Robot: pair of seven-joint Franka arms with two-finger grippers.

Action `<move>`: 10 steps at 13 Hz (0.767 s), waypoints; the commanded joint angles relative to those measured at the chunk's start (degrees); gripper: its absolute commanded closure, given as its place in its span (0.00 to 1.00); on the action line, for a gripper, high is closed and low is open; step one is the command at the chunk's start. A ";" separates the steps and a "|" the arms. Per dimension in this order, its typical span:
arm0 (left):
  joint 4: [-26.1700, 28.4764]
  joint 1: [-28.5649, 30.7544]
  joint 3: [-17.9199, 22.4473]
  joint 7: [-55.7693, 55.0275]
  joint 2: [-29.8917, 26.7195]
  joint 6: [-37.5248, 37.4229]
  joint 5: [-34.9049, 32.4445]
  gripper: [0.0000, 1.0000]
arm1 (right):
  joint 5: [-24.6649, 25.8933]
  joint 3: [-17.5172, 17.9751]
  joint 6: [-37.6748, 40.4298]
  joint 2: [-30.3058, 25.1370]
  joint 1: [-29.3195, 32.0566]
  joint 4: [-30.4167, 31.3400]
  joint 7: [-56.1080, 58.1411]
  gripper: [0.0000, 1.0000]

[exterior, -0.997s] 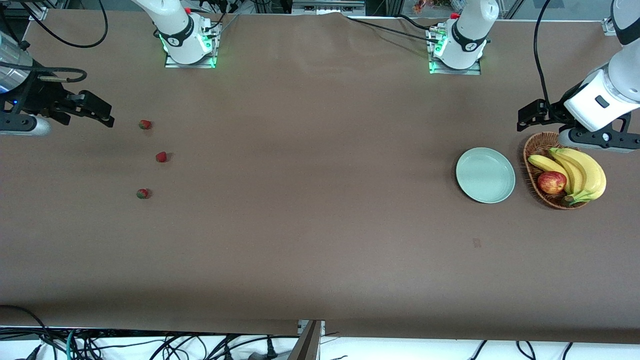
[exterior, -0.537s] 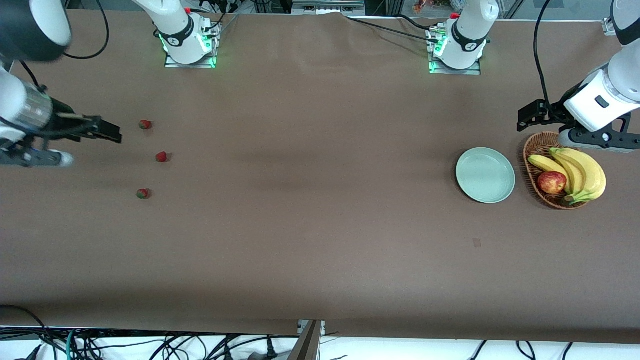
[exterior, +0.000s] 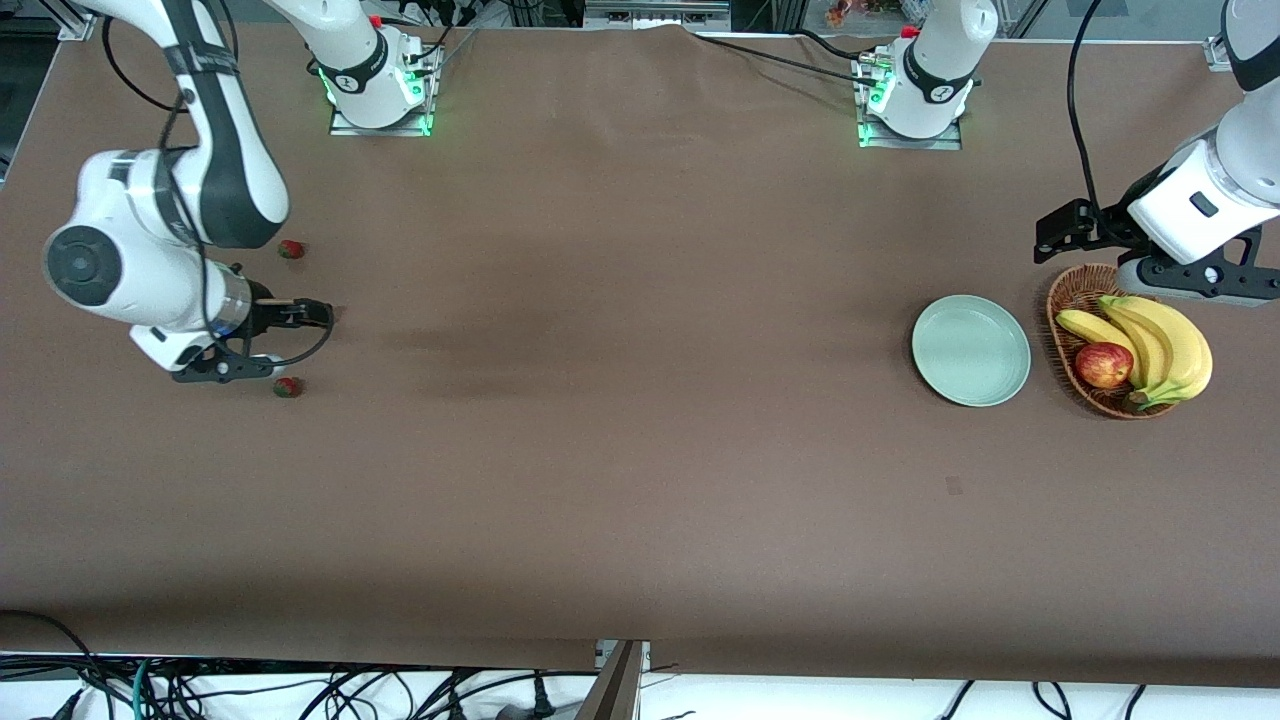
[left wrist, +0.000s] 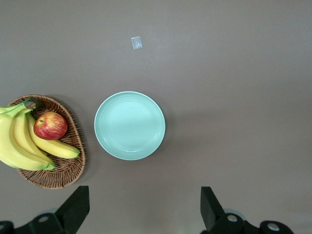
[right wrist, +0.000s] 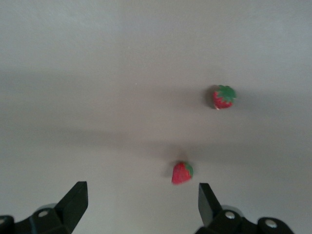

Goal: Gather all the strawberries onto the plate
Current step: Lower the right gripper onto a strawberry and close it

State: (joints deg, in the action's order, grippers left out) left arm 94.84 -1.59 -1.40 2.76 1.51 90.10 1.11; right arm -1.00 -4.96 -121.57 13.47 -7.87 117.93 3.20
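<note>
since a moment ago the right arm has swung out over the table, and its black two-finger right gripper [exterior: 318, 314] now hangs over the middle one of the three small red strawberries with green leafy tops, so that berry is hidden in the front view. the right wrist view shows that berry [right wrist: 182, 172] lying on the cloth just ahead of the two black fingers [right wrist: 73, 200], which are spread wide with nothing between them. it is a little pointed red cone, smooth and shiny, with a small green cap. another strawberry [right wrist: 223, 96] lies near it with its star-shaped green top showing. in the front view one strawberry [exterior: 291, 249] sits farther from the camera, beside the arm's white and black shell, and one strawberry [exterior: 288, 387] sits nearer, just beside the gripper's base. all three lie on the flat brown table cloth [exterior: 640, 450] at the right arm's end, well apart from the round, shallow, pale mint-green plate [exterior: 970, 350]. the plate is smooth and plain and sits at the left arm's end of the table. just beside it is the oval brown woven wicker basket [exterior: 1072, 290], rough and bumpy, holding curved yellow bananas [exterior: 1160, 345] and a round red-yellow apple [exterior: 1103, 364]. the left gripper [exterior: 1060, 235] waits over the table by the basket, its black fingers [left wrist: 75, 207] spread wide and holding nothing.
</note>
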 commanded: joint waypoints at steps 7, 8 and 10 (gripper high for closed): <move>-1.32 0.18 0.08 -0.12 0.68 -0.10 1.09 0.00 | 0.82 -4.80 -15.78 3.13 0.84 11.88 8.66 0.01; -1.32 0.18 0.08 -0.03 0.77 -0.10 1.09 0.00 | 0.65 -5.06 -17.55 4.10 0.93 12.76 8.66 0.01; -1.32 0.18 0.08 -0.03 0.68 -0.10 1.00 0.00 | 0.56 -5.24 -20.97 5.24 1.71 14.69 8.66 0.01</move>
State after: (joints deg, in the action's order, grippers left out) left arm 94.84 -1.59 -1.40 2.76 1.52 90.10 1.11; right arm -0.67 -10.32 -138.58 17.93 -7.16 130.11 11.02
